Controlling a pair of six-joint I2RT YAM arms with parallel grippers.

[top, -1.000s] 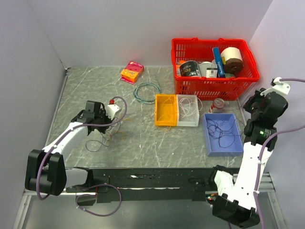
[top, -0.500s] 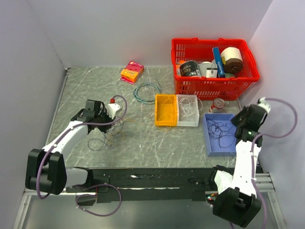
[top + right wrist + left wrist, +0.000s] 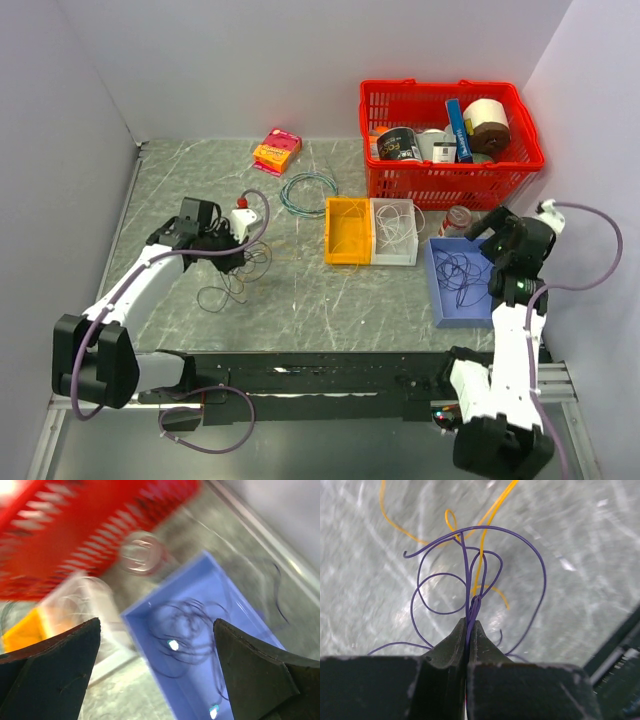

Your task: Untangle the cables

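- Top view: at the left centre of the frame, the left hand [image 3: 225, 248] is held above the grey marbled table [image 3: 300, 310]. The bunch of thin floppy cables [image 3: 232, 282] hangs from it in loose loops. Lifting them like this probably lets their own weight pull the strands apart.
- Top view, right side: the right hand [image 3: 492, 230] hovers at the upper edge of the flat blue plastic tray [image 3: 437, 292], where dark thin strands [image 3: 460, 272] lie. A yellow plastic tray [image 3: 330, 232] and a clear plastic tray [image 3: 410, 232] sit side by side at the centre, seemingly 1 tray per colour.
- Left wrist view: the jaws are pinched fully together on a dark purple strand [image 3: 473, 606], right where several of its loops gather. A yellow-orange strand [image 3: 490, 516] threads through those loops and runs off the top of the frame. Holding the gathered point should let the purple one be drawn free of it.
- Right wrist view: this picture is blurred. The 2 fingers stand wide apart at the lower corners with nothing between them. The blue tray and its strands fill the centre, and a red plastic mesh basket [image 3: 75, 520] sits at the upper left. The spread jaws suit a grasp at the strands in the tray.
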